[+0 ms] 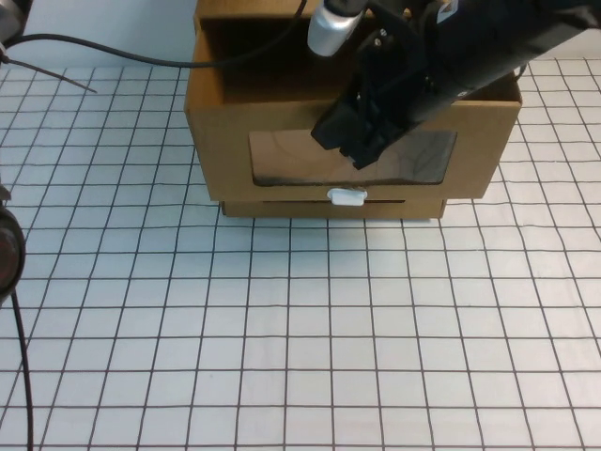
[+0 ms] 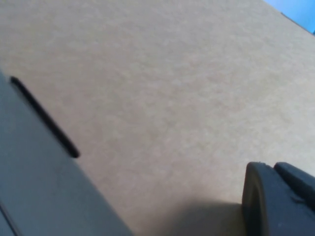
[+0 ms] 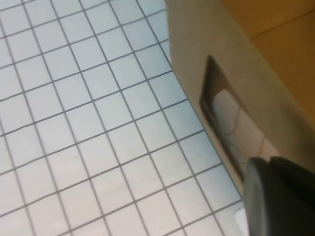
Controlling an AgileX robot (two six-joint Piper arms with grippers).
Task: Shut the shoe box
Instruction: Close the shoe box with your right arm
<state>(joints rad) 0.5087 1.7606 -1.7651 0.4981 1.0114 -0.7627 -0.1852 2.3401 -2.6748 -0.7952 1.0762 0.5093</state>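
Right gripper hangs in front of the shoe box, over the upper part of its clear window; its arm comes in from the top right. It's clenched: the tips merge into one dark block in the high view, and the right wrist view shows only a single dark piece at the frame edge.

Left gripper: only a dark corner of it shows in the left wrist view, close up against plain brown cardboard. State can't be told. High view doesn't show this gripper at all, just a dark round part and a cable at the left edge.

Shoe box sits at the far middle of the gridded desk, window facing the robot, white pull tab just under the window.

View differences: the right wrist view shows the window edge-on plus desk grid; the left wrist view shows no grid at all.

Count: one box, one window, one tab, two cables.
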